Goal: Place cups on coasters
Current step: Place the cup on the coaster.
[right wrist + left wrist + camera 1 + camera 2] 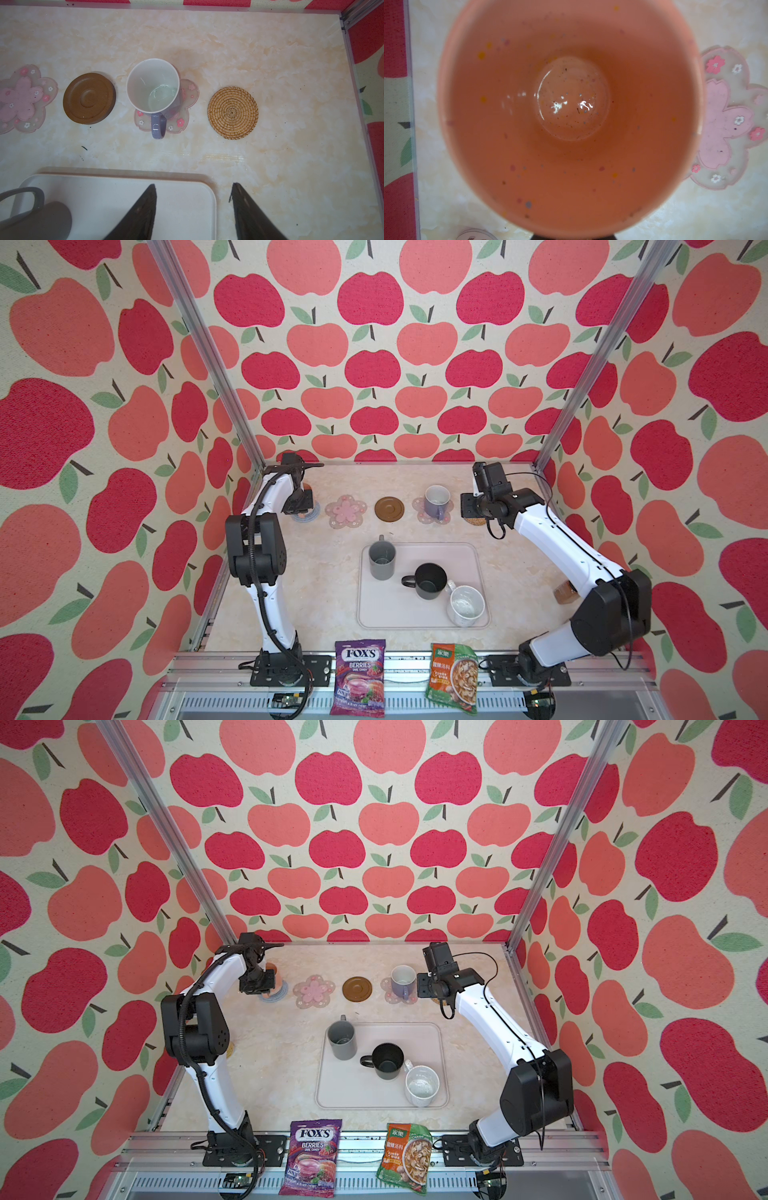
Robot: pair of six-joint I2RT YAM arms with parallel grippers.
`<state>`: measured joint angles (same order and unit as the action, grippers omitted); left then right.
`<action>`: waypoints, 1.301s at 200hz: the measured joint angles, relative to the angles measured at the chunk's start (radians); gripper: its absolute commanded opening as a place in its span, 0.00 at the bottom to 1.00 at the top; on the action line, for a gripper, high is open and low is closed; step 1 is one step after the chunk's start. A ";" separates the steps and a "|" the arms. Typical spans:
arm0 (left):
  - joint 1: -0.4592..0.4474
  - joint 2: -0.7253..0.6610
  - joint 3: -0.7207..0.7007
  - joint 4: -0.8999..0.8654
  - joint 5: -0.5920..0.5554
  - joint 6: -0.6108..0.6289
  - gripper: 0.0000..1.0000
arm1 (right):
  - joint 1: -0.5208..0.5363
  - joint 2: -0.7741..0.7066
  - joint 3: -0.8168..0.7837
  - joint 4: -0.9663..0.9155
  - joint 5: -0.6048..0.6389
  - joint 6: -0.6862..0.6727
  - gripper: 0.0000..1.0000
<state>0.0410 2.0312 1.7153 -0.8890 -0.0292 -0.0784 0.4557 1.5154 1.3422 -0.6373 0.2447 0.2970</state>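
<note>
My left gripper is shut on the peach-orange cup, which fills the left wrist view and stands over the blue-grey coaster at the back left; whether they touch does not show. The lavender cup stands upright on a pink flower coaster. The other pink flower coaster, the brown disc coaster and the rattan coaster are bare. My right gripper hangs open and empty above the rattan coaster. Grey, black and speckled white cups stand on the tray.
A purple candy bag and a green soup packet lie on the front rail. An amber jar stands at the right edge behind the right arm. Apple-print walls and metal posts close in the table on three sides.
</note>
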 measured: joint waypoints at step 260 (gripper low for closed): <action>-0.017 -0.055 -0.170 0.079 -0.027 -0.065 0.32 | 0.000 -0.007 0.000 -0.011 -0.034 0.032 0.61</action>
<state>0.0238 1.9762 1.5452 -0.8097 -0.0559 -0.1432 0.4557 1.5082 1.3418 -0.6479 0.2108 0.3294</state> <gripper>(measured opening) 0.310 0.607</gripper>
